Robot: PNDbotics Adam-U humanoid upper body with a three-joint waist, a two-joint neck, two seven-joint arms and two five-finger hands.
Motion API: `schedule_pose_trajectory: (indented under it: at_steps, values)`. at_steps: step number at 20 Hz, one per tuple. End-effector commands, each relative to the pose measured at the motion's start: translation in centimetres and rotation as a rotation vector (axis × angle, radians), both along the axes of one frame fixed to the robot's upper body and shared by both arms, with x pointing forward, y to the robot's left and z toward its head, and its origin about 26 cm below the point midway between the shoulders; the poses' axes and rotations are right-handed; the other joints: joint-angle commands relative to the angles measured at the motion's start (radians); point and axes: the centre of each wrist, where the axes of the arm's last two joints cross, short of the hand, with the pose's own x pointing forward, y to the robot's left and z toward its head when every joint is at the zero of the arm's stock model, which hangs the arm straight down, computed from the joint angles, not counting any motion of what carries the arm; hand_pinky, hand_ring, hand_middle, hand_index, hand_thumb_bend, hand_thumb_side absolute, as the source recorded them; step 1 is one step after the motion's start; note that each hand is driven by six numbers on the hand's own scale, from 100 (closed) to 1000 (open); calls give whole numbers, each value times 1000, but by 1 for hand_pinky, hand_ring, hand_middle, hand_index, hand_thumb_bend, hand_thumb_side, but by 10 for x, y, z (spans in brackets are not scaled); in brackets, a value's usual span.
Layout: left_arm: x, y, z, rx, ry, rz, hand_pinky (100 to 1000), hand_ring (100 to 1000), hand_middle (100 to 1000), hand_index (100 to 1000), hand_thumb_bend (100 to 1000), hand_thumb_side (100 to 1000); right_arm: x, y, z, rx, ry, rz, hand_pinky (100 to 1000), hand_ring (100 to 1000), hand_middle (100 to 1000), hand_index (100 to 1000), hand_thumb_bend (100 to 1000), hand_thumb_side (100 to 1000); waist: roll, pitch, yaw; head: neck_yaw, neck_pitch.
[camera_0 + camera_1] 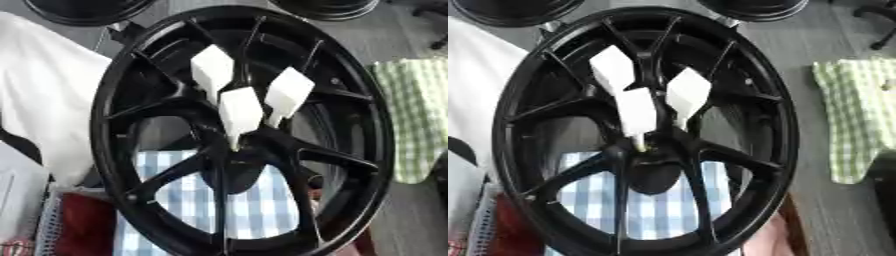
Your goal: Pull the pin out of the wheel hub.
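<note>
A large black spoked wheel (114, 100) fills both views, standing tilted on a table. Three white pins with broad, wedge-shaped heads stick out of its hub (234, 159). The upper left pin (213, 70), the middle pin (241, 112) and the right pin (287, 95) all narrow toward the hub's centre. The middle pin's thin tip reaches into the hub at about the centre. Neither of my hands shows in either view.
A blue-and-white checked cloth (254, 205) lies under the wheel. To the right is a green checked cloth (416, 115), to the left a white cloth (44, 90). Two more black wheels (87, 10) (324, 7) sit at the top edge. A red thing (83, 225) is at lower left.
</note>
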Motion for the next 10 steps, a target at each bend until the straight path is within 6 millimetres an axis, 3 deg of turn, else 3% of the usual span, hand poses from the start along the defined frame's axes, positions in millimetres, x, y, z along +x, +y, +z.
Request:
schedule_pose_trajectory:
  at_steps: [1,4,6,7,10]
  values:
    - [-3,4,8,24,-27,11,813,782,595,762,249,726,-6,-13,3,-17,28,-81,828,830,673,754,100,100,-2,-27,-2,5,-13]
    - [-3,4,8,25,-26,11,813,783,596,762,250,725,-9,-18,-6,9,71,-113,868,899,792,831,135,106,-2,-27,-2,6,-13]
    - [-3,4,8,25,-28,10,814,783,596,763,251,725,-9,-19,-6,24,74,-107,887,934,845,869,192,355,-1,-27,-3,8,-13]
    - [-3,4,8,26,-29,9,814,783,596,763,250,726,-9,-19,-6,26,71,-106,892,942,857,883,214,426,-1,-27,-3,8,-13]
    - [-3,4,8,26,-28,8,814,784,596,763,250,725,-10,-21,-5,28,58,-122,897,957,882,900,242,452,-1,-27,-4,8,-11]
